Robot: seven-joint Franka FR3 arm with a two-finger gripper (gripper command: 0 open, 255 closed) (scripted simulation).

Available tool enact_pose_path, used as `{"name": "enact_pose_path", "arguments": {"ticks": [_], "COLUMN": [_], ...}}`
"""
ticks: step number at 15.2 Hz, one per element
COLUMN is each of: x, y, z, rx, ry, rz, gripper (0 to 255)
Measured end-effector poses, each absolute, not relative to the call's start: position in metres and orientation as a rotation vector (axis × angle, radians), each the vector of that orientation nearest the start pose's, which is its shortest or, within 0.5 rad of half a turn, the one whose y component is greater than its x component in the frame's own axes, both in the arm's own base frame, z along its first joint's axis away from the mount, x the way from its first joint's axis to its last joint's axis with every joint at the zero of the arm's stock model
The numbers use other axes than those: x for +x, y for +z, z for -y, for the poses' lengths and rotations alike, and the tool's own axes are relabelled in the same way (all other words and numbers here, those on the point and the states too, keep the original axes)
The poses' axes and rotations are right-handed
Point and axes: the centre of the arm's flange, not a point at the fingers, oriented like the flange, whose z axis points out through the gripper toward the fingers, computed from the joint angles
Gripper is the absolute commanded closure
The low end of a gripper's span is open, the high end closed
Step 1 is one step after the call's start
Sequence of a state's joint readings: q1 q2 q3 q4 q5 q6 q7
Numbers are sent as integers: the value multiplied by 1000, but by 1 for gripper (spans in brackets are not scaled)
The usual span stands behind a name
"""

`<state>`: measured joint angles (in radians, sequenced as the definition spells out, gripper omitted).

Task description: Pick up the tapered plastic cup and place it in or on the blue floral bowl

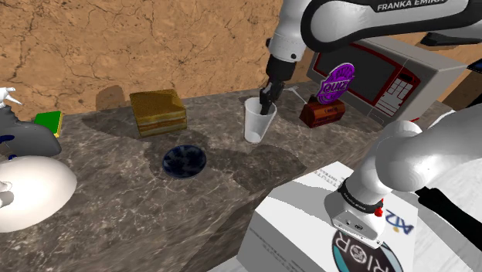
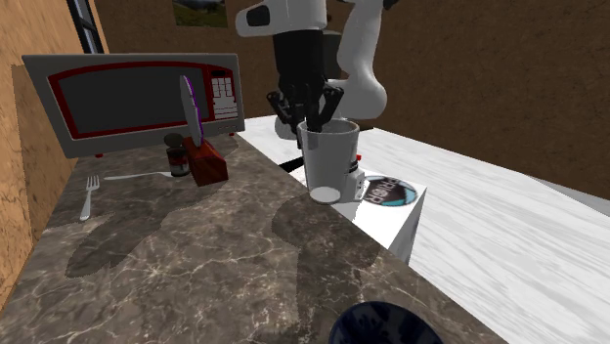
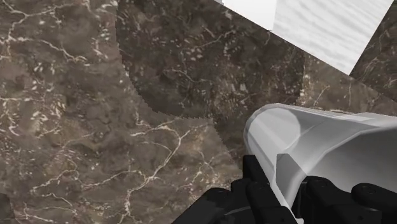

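Gripper [image 1: 266, 100]: black fingers clamped on the wall of the tapered cup at its rim. In the wrist view one finger sits inside the mouth and one outside.
Grip rationale: a pinch on the wall needs only a narrow opening. It also leaves the base free for set-down.
Tapered cup [image 1: 259, 124]: translucent white, upright, mouth up, hanging directly below the gripper. In the second exterior view its shadow lies apart from its base, so it is judged to be lifted clear of the table.
Table [image 1: 154, 224]: dark marble-patterned surface. The stretch between cup and bowl is bare.
Dark blue bowl [image 1: 184, 161]: rests on the table, empty, toward the shoulder view's left of the cup and nearer that camera. It is apart from the cup.
Layered block [image 1: 158, 113]: stands behind the bowl, near the wall, and is judged to be off the direct route.
Red-brown box [image 1: 323, 113]: stands with a purple disc [image 1: 338, 80] in front of the microwave [image 1: 386, 73]. They are on the side of the cup away from the bowl.
Step in hand: transfer, by judgement. The grasp is made; placement is not yet done.
Next move: carry the cup over the bowl, lower it until the base sits inside the rim, then open the fingers.
Risk: the pinch is off-centre, so the cup may tilt. A tall cup in a shallow bowl may tip on release.
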<state>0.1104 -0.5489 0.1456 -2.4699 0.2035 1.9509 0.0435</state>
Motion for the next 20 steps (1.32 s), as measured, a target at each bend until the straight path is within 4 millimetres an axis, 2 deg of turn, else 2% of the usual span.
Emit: {"name": "enact_pose_path", "arguments": {"ticks": [16, 20], "x": [496, 505], "y": [506, 493], "z": [-284, -294], "rx": [-3019, -3018], "ry": [-17, -17], "rz": [183, 180], "gripper": [255, 255]}}
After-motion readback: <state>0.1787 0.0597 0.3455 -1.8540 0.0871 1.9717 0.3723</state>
